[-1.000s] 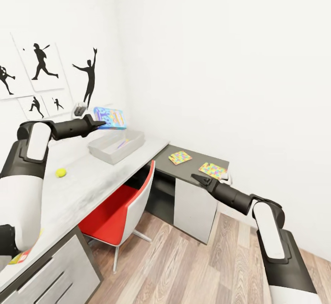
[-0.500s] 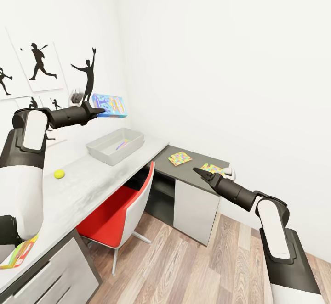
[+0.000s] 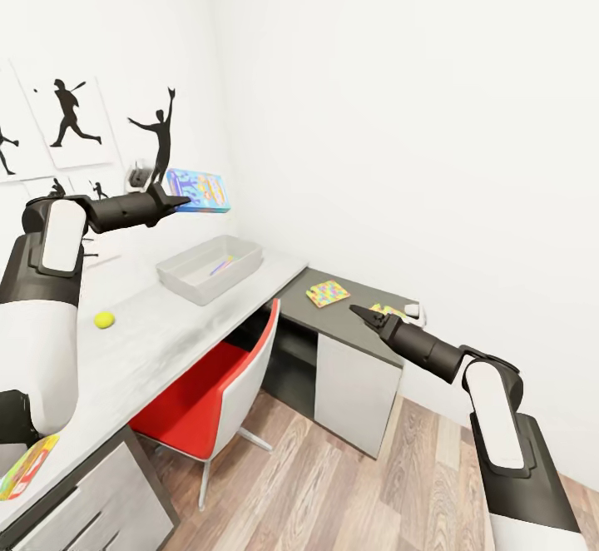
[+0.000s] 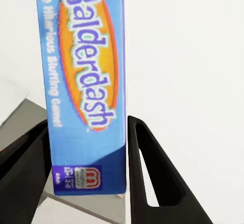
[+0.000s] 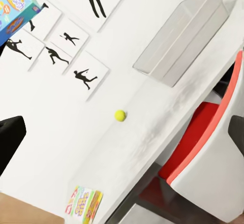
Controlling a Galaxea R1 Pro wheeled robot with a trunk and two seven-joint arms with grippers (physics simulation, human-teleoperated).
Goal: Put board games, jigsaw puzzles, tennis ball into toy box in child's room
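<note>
Left pincer (image 3: 177, 201) grips blue board game (image 3: 199, 191) above toy box (image 3: 210, 266); wrist view reads "Balderdash". Right pincer (image 3: 359, 315): can't tell, fingertips spread in its wrist view.

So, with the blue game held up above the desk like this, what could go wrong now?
1. The left tool pinches the blue game at one end only, so most of it sticks out; it may tilt or slip.
2. The game hangs high and in front of the toy box. Released from here, it could hit the rim or land on the desk.
3. A jigsaw lies near the desk edge; a bump could push it off.
</note>
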